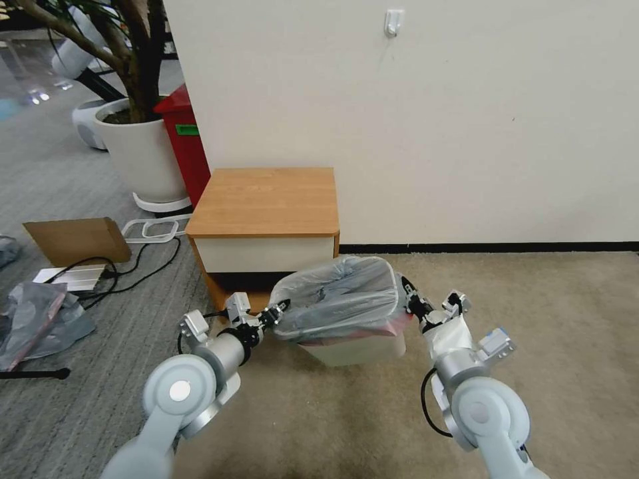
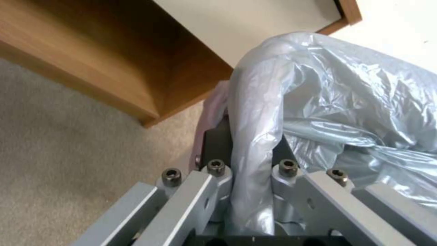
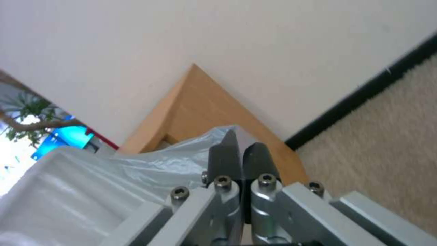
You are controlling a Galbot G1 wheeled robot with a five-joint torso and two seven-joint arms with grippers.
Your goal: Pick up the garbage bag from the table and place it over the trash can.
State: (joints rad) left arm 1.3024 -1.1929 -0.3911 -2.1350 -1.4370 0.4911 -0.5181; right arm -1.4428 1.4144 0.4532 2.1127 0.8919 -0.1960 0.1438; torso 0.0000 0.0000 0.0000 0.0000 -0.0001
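The translucent grey garbage bag is spread over the cream trash can, which stands on the carpet just in front of the table. Its pink-red band hangs down the can's front and right side. My left gripper is at the bag's left edge. In the left wrist view a rolled fold of the garbage bag runs between the fingers of this gripper, which is shut on it. My right gripper is at the bag's right edge. Its fingers are pressed together on the thin film.
The table's top is bare and the white wall rises behind it. To the left stand a white plant pot and a red bin, with cardboard, cables and a grey plastic sheet on the floor. Open beige carpet lies to the right.
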